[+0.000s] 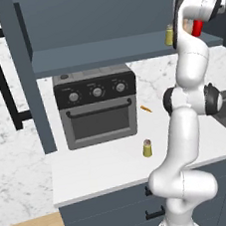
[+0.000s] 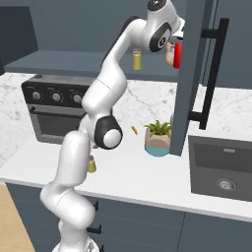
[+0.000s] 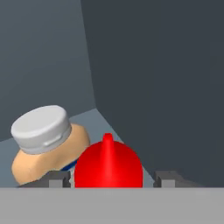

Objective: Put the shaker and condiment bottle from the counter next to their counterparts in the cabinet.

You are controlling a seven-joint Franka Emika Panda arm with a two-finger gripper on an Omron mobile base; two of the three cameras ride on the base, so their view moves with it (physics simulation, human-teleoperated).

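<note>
The red condiment bottle (image 3: pixel 108 166) stands on the cabinet shelf (image 1: pixel 102 53) beside the tan-orange bottle with a pale cap (image 3: pixel 41 144). My gripper (image 3: pixel 113 177) straddles the red bottle from above. It is open, with a gap showing between the bottle and the right finger (image 3: pixel 168 177). In the base views the red bottle (image 1: pixel 198 28) (image 2: pixel 177 55) sits just under the hand, at the shelf's right end. One olive-yellow shaker (image 1: pixel 147 149) (image 2: pixel 91 165) stands on the white counter (image 1: pixel 106 166). Its twin (image 1: pixel 169 35) (image 2: pixel 137 60) stands on the shelf left of the bottles.
A grey toaster oven (image 1: pixel 96 107) stands on the counter under the shelf. A small orange item (image 1: pixel 145 109) lies near it. A potted plant (image 2: pixel 158 138) and a sink (image 2: pixel 221 167) are to the right. An open cabinet door (image 2: pixel 194 74) hangs beside the hand.
</note>
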